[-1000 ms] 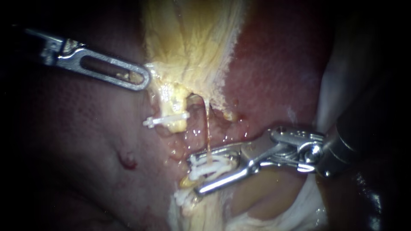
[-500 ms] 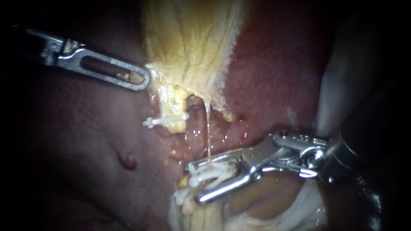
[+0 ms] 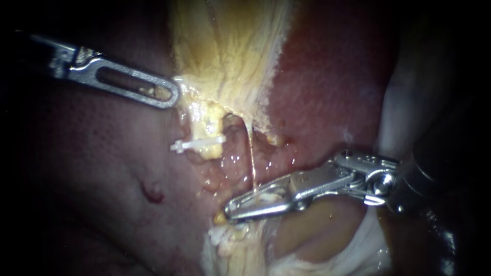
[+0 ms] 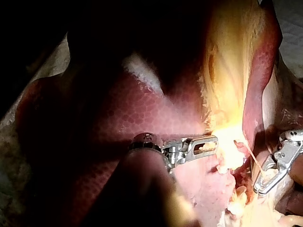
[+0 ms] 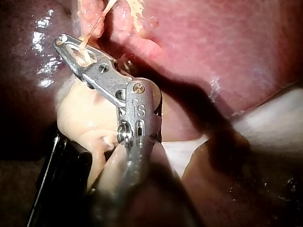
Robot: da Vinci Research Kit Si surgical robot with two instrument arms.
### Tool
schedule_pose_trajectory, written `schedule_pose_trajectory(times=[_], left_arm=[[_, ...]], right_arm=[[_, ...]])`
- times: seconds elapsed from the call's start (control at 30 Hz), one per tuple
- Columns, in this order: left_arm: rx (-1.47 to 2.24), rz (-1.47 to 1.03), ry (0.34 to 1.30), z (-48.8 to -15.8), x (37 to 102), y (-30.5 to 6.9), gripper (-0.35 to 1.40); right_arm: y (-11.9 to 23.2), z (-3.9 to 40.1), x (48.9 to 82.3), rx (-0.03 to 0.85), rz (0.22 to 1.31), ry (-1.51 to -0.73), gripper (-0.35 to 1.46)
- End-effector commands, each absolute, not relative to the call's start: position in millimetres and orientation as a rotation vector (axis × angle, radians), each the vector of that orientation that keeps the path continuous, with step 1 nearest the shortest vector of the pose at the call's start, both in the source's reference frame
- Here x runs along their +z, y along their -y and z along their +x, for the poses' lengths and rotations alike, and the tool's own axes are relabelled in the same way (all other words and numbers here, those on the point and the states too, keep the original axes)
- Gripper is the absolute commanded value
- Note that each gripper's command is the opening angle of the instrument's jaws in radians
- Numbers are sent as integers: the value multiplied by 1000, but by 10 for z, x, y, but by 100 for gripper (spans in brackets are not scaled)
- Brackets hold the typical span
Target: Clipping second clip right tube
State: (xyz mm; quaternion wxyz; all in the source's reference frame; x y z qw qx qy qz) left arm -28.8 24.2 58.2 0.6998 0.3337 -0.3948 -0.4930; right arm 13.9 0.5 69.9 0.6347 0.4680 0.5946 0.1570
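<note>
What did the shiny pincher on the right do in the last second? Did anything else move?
The right instrument closed its jaws. A second ago they gaped wide around the white clip on the thin tube; now they are squeezed shut on it. The left instrument and the other clip stayed where they were.
</note>
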Motion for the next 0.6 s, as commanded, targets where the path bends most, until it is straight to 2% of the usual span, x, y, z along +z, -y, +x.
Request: schedule_pose_trajectory(times=[0.03,0.13,0.6], left_arm=[[-1098,744,879,-288,582,-242,-35],[-1098,744,879,-288,583,-243,-35],[-1098,744,879,-287,584,-243,-35]], right_arm=[[-6,138,699,360,1068,-1356,-33],[-8,135,701,396,1102,-1335,-35],[-10,129,705,406,1093,-1336,-35]])
